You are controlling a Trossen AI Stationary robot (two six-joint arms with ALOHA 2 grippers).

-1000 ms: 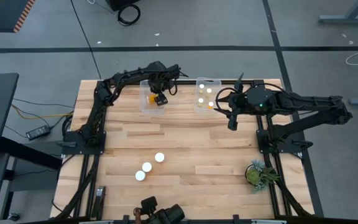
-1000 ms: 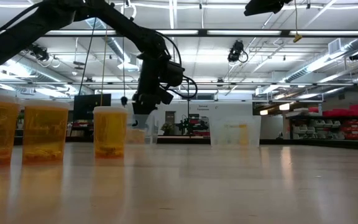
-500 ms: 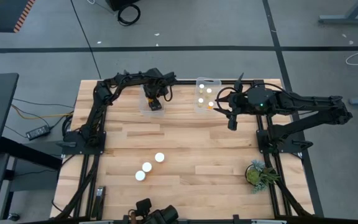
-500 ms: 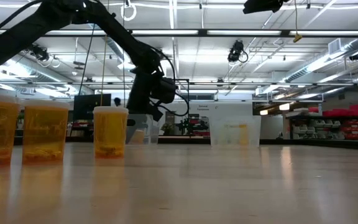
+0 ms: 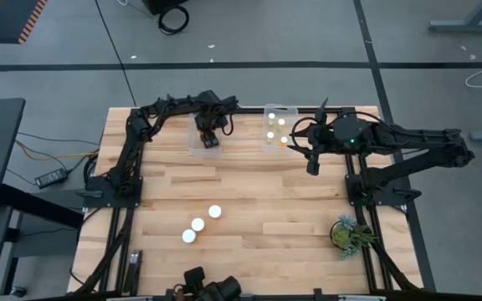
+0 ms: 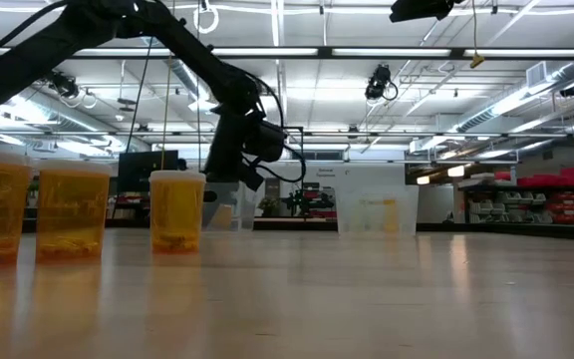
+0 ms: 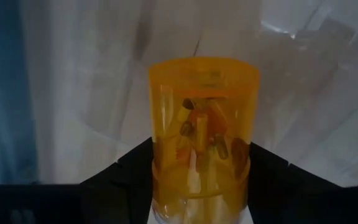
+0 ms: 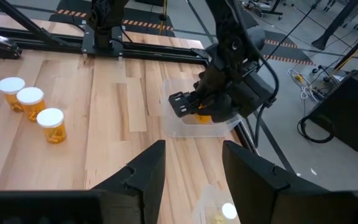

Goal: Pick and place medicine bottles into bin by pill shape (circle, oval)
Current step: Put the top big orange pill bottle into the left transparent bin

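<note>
Three capped medicine bottles [image 5: 198, 224] stand together on the near table [image 5: 258, 209], open wood around them. Since a second ago, the left gripper [image 5: 210, 138] has dropped into the left bin [image 5: 196, 142], fingers apparently clamping an amber bottle [image 7: 201, 137]. The right gripper [image 5: 312, 163] hovers half-open, empty, beside the right bin [image 5: 269, 117].

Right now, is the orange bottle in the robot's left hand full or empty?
Partly full: the see-through amber medicine bottle has a small heap of pills inside.
</note>
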